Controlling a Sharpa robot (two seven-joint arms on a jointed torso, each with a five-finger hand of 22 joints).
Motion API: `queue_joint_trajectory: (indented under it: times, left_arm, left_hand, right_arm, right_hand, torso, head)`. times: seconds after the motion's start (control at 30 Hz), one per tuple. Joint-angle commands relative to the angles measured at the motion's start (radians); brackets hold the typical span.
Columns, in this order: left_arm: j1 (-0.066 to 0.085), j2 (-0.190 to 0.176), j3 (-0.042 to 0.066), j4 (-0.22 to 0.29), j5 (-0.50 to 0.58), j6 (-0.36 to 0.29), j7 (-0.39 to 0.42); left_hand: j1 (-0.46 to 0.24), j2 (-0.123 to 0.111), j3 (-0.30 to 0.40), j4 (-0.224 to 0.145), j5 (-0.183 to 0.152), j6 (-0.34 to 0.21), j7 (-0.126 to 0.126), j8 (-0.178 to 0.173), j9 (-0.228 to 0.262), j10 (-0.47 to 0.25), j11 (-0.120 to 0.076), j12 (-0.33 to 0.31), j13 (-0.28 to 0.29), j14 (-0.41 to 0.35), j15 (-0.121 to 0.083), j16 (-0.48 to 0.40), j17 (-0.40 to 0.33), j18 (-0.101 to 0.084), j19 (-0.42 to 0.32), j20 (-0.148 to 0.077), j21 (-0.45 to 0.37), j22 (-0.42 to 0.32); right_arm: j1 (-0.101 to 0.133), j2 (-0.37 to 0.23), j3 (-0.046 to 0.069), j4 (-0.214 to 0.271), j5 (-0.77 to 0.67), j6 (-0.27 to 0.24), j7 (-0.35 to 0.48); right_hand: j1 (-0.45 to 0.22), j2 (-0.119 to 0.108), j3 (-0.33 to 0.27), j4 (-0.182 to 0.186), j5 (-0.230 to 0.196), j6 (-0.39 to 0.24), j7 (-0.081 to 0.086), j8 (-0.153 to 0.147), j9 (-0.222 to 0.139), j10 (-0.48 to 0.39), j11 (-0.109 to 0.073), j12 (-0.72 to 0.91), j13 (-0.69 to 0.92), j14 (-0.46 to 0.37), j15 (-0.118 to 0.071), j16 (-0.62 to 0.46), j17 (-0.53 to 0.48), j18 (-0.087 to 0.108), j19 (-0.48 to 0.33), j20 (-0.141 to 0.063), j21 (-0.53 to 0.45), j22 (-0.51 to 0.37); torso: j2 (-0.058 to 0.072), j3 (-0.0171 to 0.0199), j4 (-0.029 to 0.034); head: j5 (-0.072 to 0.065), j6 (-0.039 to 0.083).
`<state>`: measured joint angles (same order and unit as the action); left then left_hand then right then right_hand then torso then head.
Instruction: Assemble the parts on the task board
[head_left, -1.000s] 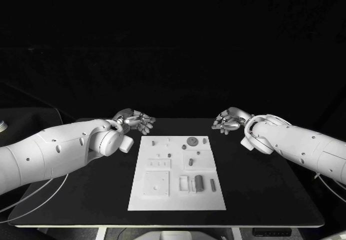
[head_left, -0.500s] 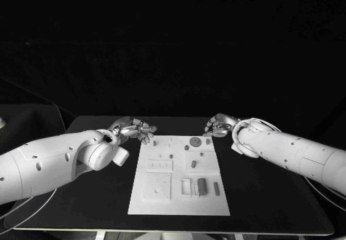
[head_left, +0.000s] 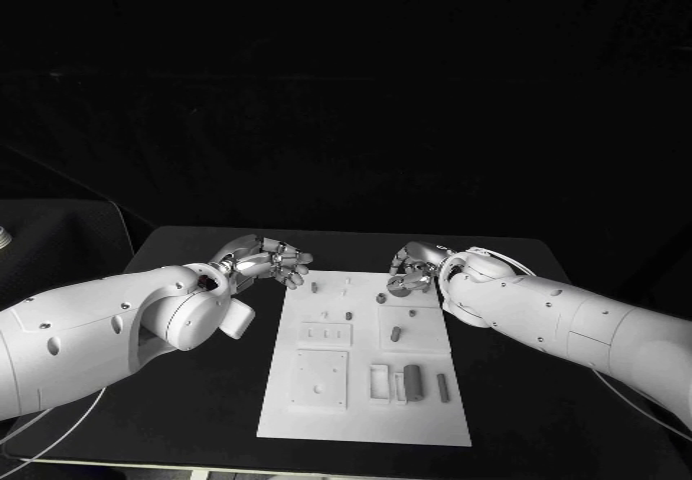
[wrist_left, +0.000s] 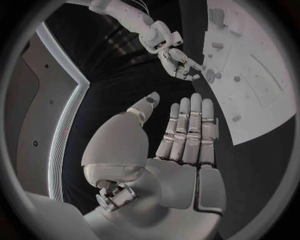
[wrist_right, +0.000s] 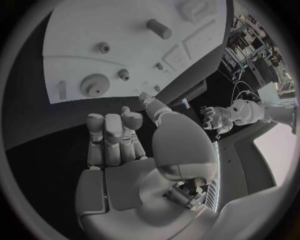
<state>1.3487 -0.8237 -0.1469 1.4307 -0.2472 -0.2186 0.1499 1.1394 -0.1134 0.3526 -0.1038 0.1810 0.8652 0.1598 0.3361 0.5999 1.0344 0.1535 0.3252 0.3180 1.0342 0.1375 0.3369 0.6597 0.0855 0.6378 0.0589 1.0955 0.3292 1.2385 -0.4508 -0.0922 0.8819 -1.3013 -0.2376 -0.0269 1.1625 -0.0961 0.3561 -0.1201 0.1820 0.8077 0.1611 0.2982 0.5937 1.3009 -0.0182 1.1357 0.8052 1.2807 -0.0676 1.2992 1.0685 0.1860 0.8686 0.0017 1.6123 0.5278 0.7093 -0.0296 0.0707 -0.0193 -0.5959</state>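
The white task board (head_left: 361, 420) lies in the middle of the black table. Several small grey parts stand or lie on it: pegs (head_left: 316, 287) near the far edge and two bars (head_left: 413, 380) near the front right. My right hand (head_left: 411, 268) hovers over the board's far right corner with its fingers slightly bent, holding nothing. In the right wrist view a large gear (wrist_right: 94, 85) and a small gear (wrist_right: 124, 74) lie just beyond its fingertips (wrist_right: 112, 120). My left hand (head_left: 274, 262) is beside the board's far left corner, fingers straight (wrist_left: 187, 125) and empty.
Bare black table (head_left: 188, 400) runs along both long sides of the board. The board's near half carries raised rectangular sockets (head_left: 320, 380). Both white forearms (head_left: 116, 330) reach in over the table from the sides.
The camera has tilted. My right hand has moved inward from beside the board to over its far right corner, by the gears. The left hand stays by the far left corner.
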Motion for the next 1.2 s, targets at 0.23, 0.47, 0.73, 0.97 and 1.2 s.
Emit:
queue_joint_trajectory:
  times: [0.23, 0.47, 0.73, 0.97, 1.2]
  left_arm:
    - [0.008, -0.003, 0.006, 0.005, 0.050, -0.009, 0.011]
    - [0.008, -0.004, 0.006, 0.003, 0.057, -0.011, 0.007]
    - [0.009, 0.002, 0.007, -0.006, 0.059, -0.010, 0.006]
    - [0.009, 0.000, 0.007, -0.005, 0.061, -0.012, 0.003]
    - [0.009, 0.001, 0.007, -0.002, 0.061, -0.012, 0.002]
  left_hand:
    - [-0.004, -0.001, -0.006, -0.001, 0.003, -0.007, 0.001, -0.003, -0.001, -0.005, -0.001, -0.002, -0.002, -0.005, -0.001, -0.004, -0.001, -0.009, -0.007, -0.001, -0.005, -0.001]
    - [-0.003, -0.001, -0.006, -0.001, 0.003, -0.007, 0.001, -0.003, -0.001, -0.006, -0.001, -0.002, -0.002, -0.005, -0.001, -0.004, 0.000, -0.009, -0.007, -0.001, -0.005, -0.001]
    - [-0.003, 0.000, -0.006, -0.001, 0.003, -0.008, 0.001, -0.003, -0.001, -0.006, -0.001, -0.002, -0.002, -0.004, -0.001, -0.004, 0.000, -0.009, -0.007, -0.001, -0.005, -0.001]
    - [-0.003, 0.000, -0.006, -0.001, 0.003, -0.008, 0.001, -0.003, -0.002, -0.006, -0.001, -0.003, -0.002, -0.004, -0.001, -0.004, 0.000, -0.009, -0.007, -0.001, -0.005, 0.000]
    - [-0.003, 0.000, -0.006, -0.001, 0.003, -0.008, 0.001, -0.004, -0.002, -0.006, -0.001, -0.003, -0.002, -0.004, -0.001, -0.004, 0.000, -0.009, -0.007, -0.001, -0.005, 0.000]
  right_arm:
    - [0.006, 0.005, 0.000, 0.013, -0.083, -0.011, -0.073]
    - [0.006, -0.004, 0.000, 0.044, -0.103, 0.015, -0.083]
    - [0.006, 0.001, 0.000, 0.049, -0.110, 0.034, -0.089]
    - [0.006, 0.010, 0.000, 0.032, -0.120, 0.034, -0.097]
    - [0.005, 0.010, 0.000, 0.027, -0.124, 0.033, -0.104]
  right_hand:
    - [0.006, -0.009, -0.007, 0.002, 0.006, -0.024, 0.001, -0.004, -0.010, 0.000, -0.013, 0.045, 0.026, 0.008, -0.013, 0.050, 0.026, 0.019, 0.022, -0.005, 0.027, 0.012]
    - [0.003, -0.013, -0.009, 0.004, 0.006, -0.033, 0.001, -0.005, -0.014, -0.001, -0.015, 0.060, 0.035, 0.009, -0.015, 0.066, 0.036, 0.020, 0.025, -0.006, 0.036, 0.016]
    - [0.001, -0.013, -0.010, 0.005, 0.006, -0.034, 0.001, -0.004, -0.015, -0.001, -0.015, 0.065, 0.038, 0.009, -0.016, 0.071, 0.039, 0.021, 0.027, -0.006, 0.039, 0.018]
    - [0.000, -0.009, -0.009, 0.007, 0.007, -0.031, 0.000, 0.000, -0.016, -0.001, -0.017, 0.079, 0.047, 0.010, -0.017, 0.086, 0.047, 0.022, 0.030, -0.007, 0.047, 0.022]
    - [0.001, -0.004, -0.006, 0.008, 0.008, -0.028, 0.000, 0.004, -0.017, -0.002, -0.019, 0.090, 0.053, 0.011, -0.019, 0.098, 0.054, 0.024, 0.033, -0.009, 0.053, 0.025]
  torso:
    - [0.059, -0.0078, 0.0175]
    - [0.078, -0.0097, 0.0196]
    - [0.088, -0.0091, 0.0208]
    - [0.090, -0.0076, 0.0221]
    - [0.093, -0.0085, 0.0228]
  head:
    - [-0.013, 0.021]
    - [-0.017, 0.025]
    - [-0.019, 0.031]
    - [-0.018, 0.033]
    - [-0.016, 0.030]
